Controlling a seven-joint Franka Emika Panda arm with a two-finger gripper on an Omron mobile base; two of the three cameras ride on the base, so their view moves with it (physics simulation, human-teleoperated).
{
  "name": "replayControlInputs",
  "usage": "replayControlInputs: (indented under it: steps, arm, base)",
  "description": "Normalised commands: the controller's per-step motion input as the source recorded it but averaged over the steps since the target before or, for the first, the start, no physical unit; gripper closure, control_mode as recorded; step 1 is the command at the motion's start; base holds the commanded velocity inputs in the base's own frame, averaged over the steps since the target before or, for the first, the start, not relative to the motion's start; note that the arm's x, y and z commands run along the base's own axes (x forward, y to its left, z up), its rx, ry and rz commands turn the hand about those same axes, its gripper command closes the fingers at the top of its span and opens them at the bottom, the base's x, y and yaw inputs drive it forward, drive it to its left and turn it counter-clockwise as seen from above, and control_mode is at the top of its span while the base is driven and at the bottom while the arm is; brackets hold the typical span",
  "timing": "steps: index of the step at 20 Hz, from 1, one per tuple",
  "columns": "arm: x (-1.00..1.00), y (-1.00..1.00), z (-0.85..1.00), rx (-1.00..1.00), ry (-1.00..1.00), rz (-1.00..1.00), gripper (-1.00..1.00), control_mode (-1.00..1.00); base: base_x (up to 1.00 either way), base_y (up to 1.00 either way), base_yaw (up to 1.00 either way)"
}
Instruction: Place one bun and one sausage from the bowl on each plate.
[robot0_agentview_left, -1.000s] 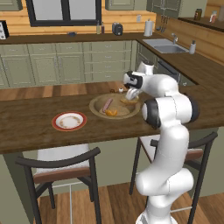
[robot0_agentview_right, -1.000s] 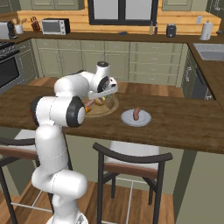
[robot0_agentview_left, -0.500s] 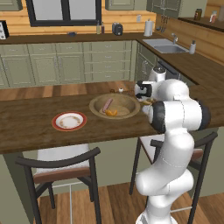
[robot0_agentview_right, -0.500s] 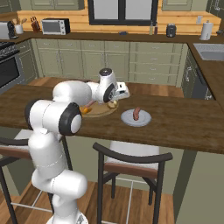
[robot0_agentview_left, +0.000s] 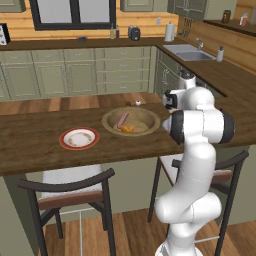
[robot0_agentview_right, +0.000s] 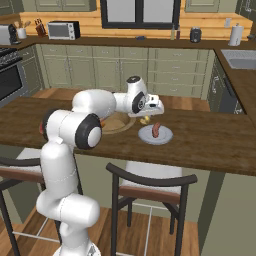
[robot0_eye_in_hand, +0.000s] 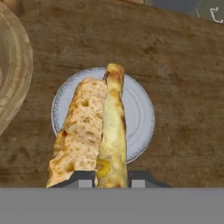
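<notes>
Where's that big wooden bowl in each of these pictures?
Left base view: the bowl sits mid-picture on the wooden counter.
Right base view: left of centre, partly behind the arm.
Hand view: at the left edge.
Shared landmark: the counter.

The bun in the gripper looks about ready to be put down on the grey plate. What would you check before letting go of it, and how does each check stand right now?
1. Bun held between the fingers: ok, the gripper is shut on it.
2. Bun over the grey plate: ok, the hand view shows the plate straight beneath.
3. Sausage already on that plate: ok.
4. Bun low enough to release: cannot tell, height above the plate is unclear.
5. Red-rimmed plate served: not ok, nothing on it.
6. Bowl has food left for it: ok, a sausage and a bun remain.
</notes>
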Motion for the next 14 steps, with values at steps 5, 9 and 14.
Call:
replayControlInputs:
  steps: [5, 9, 14]
  arm:
    - [0.05, 0.0, -0.23, 0.01, -0.02, -0.09, 1.0, -1.0]
    - [0.0, 0.0, -0.31, 0.09, -0.04, -0.04, 1.0, -1.0]
    - [0.0, 0.0, -0.32, 0.15, -0.01, 0.0, 1.0, -1.0]
  base:
    - [0.0, 0.0, 0.0]
    - [0.0, 0.0, 0.0]
    - [0.0, 0.0, 0.0]
